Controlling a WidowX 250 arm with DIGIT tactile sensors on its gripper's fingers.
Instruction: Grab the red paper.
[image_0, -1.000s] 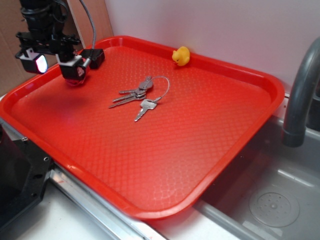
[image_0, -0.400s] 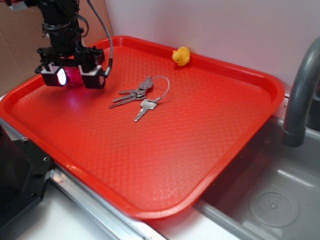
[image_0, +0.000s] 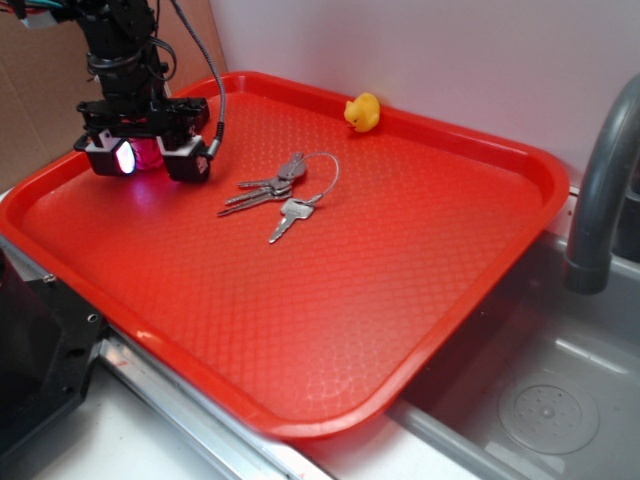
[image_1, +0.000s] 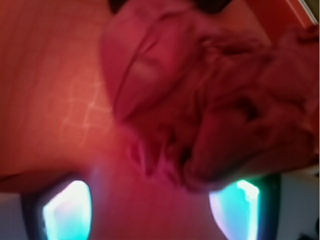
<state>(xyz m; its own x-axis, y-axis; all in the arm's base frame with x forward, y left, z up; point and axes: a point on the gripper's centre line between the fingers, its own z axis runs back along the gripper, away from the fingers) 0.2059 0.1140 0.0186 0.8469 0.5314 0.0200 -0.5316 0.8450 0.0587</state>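
1. While the exterior view shows only a pink sliver between the gripper's (image_0: 145, 157) fingers, the wrist view shows crumpled paper (image_1: 210, 100) filling that gap.
2. Gripper clamps the paper at the tray's (image_0: 540, 170) far-left corner.

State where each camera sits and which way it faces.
Exterior: set off the tray's near corner, raised, looking down across the red tray, keys, duck and sink; it shows the arm and tool.
Wrist: on the arm, looking down between two glowing fingertips at the red paper, close and blurred.
Shared: red paper, tool, tray surface.
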